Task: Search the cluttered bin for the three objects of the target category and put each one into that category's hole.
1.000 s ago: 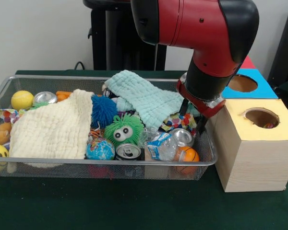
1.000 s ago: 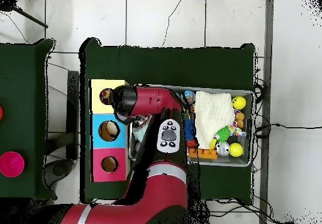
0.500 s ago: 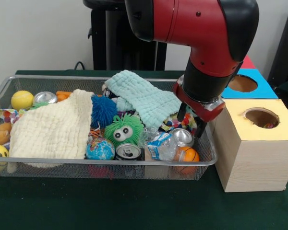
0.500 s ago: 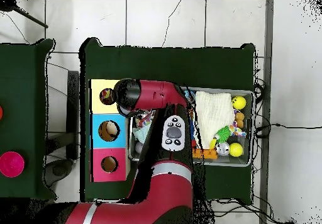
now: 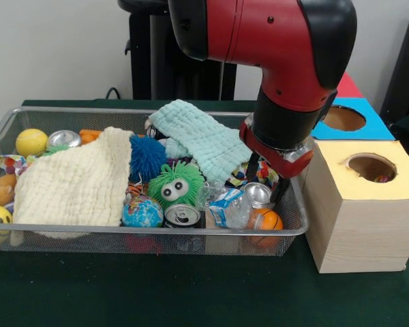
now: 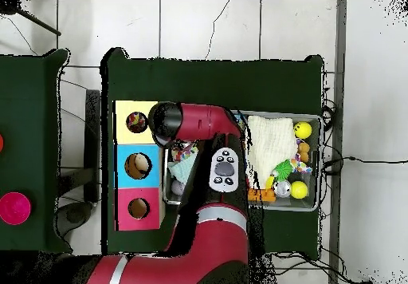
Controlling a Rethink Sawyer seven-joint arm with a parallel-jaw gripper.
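My gripper [image 5: 265, 180] hangs open inside the right end of the wire bin [image 5: 157, 234], its dark fingers [image 5: 252, 165] straddling the air just above a silver can [image 5: 258, 195]. Nothing is held. Beside that can lie an orange ball [image 5: 268, 219] and a crushed plastic bottle [image 5: 227, 208]. A second can [image 5: 183, 216] lies at the front rim and a third can [image 5: 63, 139] at the far left. Right of the bin stands the yellow box with its hole [image 5: 371, 167]. In the overhead view the arm [image 6: 195, 123] hides the gripper.
A cream cloth [image 5: 75, 184] and a mint cloth [image 5: 204, 143] cover much of the bin. A blue spiky ball [image 5: 147, 157], a green fuzzy toy [image 5: 175, 184], a globe ball [image 5: 142, 212] and a yellow ball [image 5: 31, 142] lie around them. The blue box's hole [image 5: 344, 117] sits behind the yellow box.
The arm has swung from beside the yellow box further into the bin, bringing the open gripper over the silver can. Nothing in the bin has moved.
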